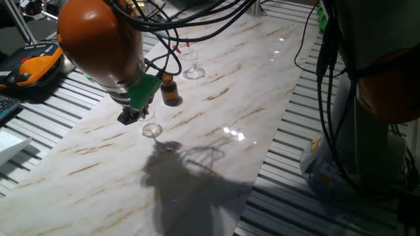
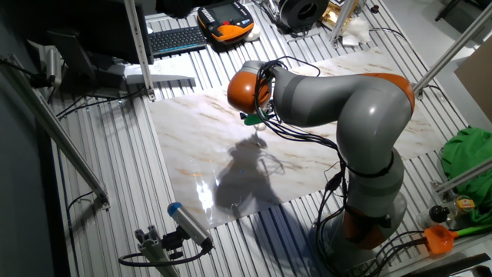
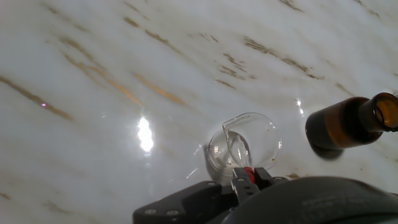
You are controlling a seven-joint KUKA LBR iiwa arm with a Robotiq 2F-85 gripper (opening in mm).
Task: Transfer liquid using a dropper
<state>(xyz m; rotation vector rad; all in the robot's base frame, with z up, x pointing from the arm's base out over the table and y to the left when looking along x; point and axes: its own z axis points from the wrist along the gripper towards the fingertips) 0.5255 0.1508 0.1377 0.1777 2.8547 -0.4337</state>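
In the hand view my gripper (image 3: 249, 178) is shut on the dropper's small red bulb (image 3: 247, 172). The dropper's clear pipette (image 3: 236, 148) points down into a small clear glass dish (image 3: 244, 146) right below the fingers. The brown amber bottle (image 3: 345, 123) stands uncapped just right of the dish. In one fixed view the gripper (image 1: 134, 117) hangs low over the marble tabletop, next to the glass dish (image 1: 151, 130). The amber bottle (image 1: 170, 92) stands a little behind it. The dropper is too small to make out there. In the other fixed view the gripper (image 2: 257, 115) is under the orange wrist.
A second clear glass (image 1: 192, 70) stands farther back on the marble tabletop (image 1: 216, 131). Black cables (image 1: 170, 29) hang off the arm above it. Slatted metal table (image 1: 39, 131) surrounds the marble. The arm's grey base (image 2: 369, 208) stands at the marble's edge.
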